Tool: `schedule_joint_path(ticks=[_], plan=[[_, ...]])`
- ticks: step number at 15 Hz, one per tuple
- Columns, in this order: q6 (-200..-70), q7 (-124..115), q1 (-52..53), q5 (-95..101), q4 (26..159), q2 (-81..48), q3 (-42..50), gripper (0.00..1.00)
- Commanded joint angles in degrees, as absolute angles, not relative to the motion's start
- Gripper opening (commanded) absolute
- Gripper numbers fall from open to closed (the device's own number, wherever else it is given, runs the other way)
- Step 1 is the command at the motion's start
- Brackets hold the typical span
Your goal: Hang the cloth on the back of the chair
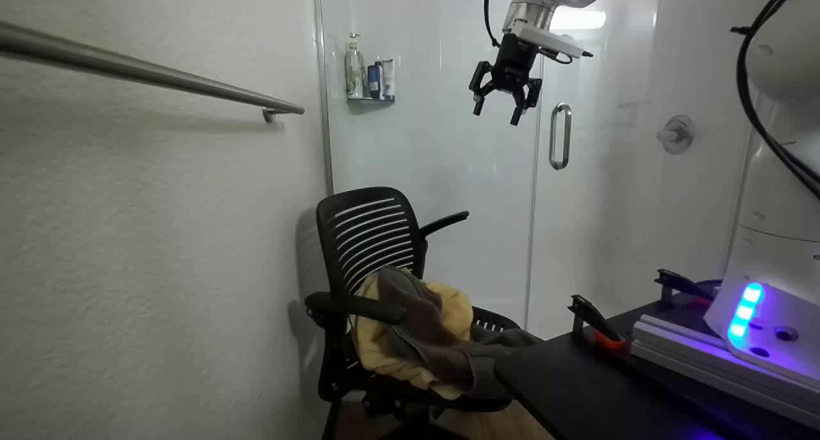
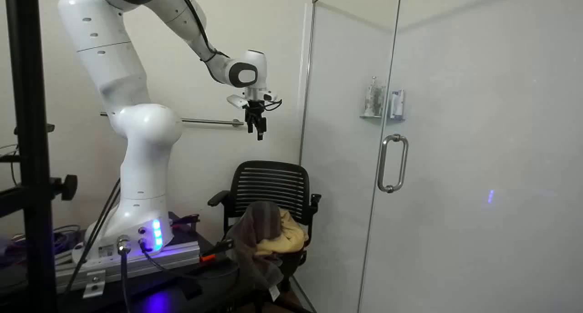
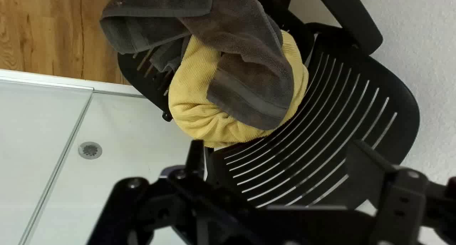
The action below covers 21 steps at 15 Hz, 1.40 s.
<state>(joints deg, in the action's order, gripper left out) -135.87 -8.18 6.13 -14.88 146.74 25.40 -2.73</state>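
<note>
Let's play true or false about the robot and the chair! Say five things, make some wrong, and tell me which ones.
1. The gripper is open. True.
2. The gray cloth lies partly over the yellow fabric. True.
3. The gray cloth hangs over the chair's top edge. False: it lies bunched up lower on the chair.
4. The lights on the robot's base are red. False: those lights glow blue.
5. A pump bottle stands on a small shelf. True.

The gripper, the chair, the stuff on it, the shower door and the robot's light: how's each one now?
Gripper: open, empty.
Chair: upright.
Yellow fabric: bunched on the chair.
Gray cloth: rumpled over the yellow fabric, not yet hung.
Shower door: looks shut.
Robot's light: glowing blue.
</note>
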Motion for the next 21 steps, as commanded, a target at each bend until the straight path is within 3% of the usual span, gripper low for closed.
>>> schedule_joint_path(ticks=[1, 10, 18, 21], plan=[[-135.7, -8.1, 5.8, -15.0, 146.6, 25.4, -3.0, 1.00], [-127.7, -3.2, 7.8, -10.5, 132.1, 5.6, -4.9, 1.00], [-129.2, -3.7, 7.8, -9.7, 131.5, 3.7, -5.2, 1.00], [-128.0, 3.1, 7.1, -16.4, 127.9, -4.4, -3.9, 1.00]])
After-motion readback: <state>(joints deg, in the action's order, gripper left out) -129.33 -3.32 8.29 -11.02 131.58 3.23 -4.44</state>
